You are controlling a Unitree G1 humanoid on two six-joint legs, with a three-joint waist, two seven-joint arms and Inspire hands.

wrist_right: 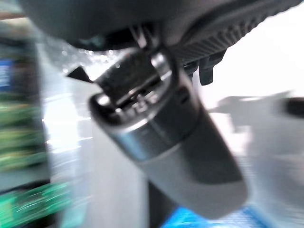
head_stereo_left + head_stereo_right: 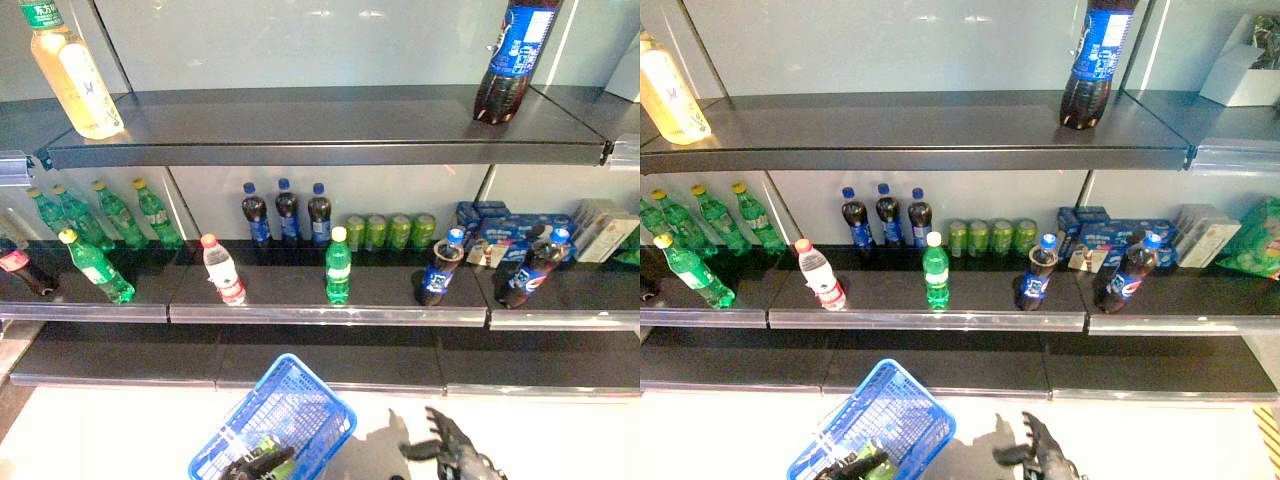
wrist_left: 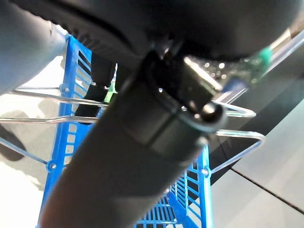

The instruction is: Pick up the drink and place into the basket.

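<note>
Right hand [image 2: 455, 455] sits at the lower right of the frame, fingers spread and relaxed, holding nothing. Left hand [image 2: 258, 465] lies at the bottom centre, curled round the wire handle of the blue basket [image 2: 300, 395]; something green shows inside the basket by it, not identifiable. Drinks stand above on the middle shelf [image 2: 320, 312]: a green bottle [image 2: 338, 268] at centre, a clear bottle with red cap [image 2: 222, 270] to its left.
</note>
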